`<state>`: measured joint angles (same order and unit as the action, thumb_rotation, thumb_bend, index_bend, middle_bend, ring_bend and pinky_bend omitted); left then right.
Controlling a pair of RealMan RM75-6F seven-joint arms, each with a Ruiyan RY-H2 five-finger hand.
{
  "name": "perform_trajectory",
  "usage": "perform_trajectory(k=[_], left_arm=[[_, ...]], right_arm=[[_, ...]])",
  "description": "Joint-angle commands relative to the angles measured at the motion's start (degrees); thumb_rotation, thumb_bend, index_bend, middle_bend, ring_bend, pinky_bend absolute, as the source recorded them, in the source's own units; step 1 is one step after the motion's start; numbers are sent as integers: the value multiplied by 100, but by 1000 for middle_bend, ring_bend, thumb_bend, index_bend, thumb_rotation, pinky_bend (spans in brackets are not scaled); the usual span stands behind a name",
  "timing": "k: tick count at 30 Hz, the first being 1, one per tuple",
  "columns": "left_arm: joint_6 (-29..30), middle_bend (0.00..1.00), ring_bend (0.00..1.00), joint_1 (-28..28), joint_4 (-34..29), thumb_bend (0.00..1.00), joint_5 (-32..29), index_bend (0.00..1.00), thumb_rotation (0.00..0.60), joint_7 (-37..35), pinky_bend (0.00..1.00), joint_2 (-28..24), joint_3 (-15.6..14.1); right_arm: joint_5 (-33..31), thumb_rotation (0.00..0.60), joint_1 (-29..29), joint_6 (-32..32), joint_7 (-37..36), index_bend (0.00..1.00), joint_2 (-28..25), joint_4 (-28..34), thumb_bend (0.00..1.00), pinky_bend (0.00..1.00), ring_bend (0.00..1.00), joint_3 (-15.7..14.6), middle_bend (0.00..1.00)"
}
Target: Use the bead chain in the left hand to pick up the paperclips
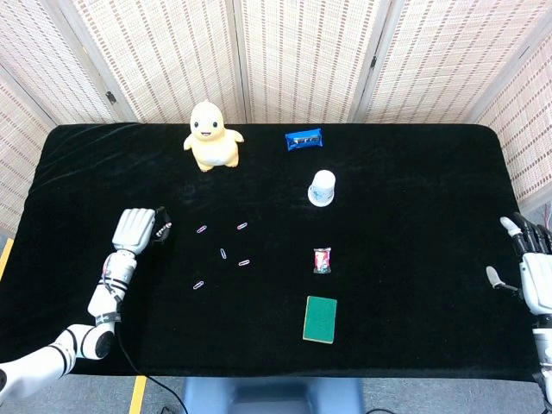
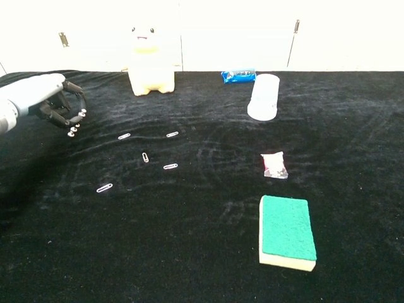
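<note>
Left hand (image 2: 39,100) hangs above the bench (image 2: 202,252), fingers curled around the bead chain (image 2: 74,126), whose short end of beads dangles just under its fingertips. Five paperclips (image 2: 145,157) lie scattered on the black cloth to that hand's right and nearer the robot, apart from the chain. Right hand (image 1: 536,274) rests far off with fingers spread, holding nothing.

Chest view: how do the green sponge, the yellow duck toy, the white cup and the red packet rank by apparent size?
Largest to smallest, as they look:
1. green sponge, though it lies nearest the camera, which inflates it
2. yellow duck toy, farthest back, so it may truly be bigger than the sponge
3. white cup
4. red packet, clearly smallest
</note>
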<state>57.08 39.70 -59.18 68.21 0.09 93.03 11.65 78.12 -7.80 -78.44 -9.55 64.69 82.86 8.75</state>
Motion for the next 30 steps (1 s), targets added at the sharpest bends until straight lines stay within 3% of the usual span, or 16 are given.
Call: perform_trajectory(k=[1,11,20,30], left_arm=[[177,1000,1000,-134,-486,521,21,757,600,166,1000,-259,26],[737,1000,1000,-320,-1466,525,292,758,600,655,1000,-557,-21],[1074,1000,1000,-379,-2230,528,170,758,600,1310,1000,-444,61],[1494,1000,1000,-635,-2871,531,140,762,600,1786,1000,-329,-81]], right_arm=[[20,600,-5,-2,-18,91,2,-10,353,0,59,-8,58],[118,600,29,-173,-93,91,10,-17,353,0,60,-1,61],[243,600,-205,220,-676,91,-6,-285,353,0,65,-22,71],[581,600,-3,-429,-1007,91,-72,-246,354,0,67,-49,74]])
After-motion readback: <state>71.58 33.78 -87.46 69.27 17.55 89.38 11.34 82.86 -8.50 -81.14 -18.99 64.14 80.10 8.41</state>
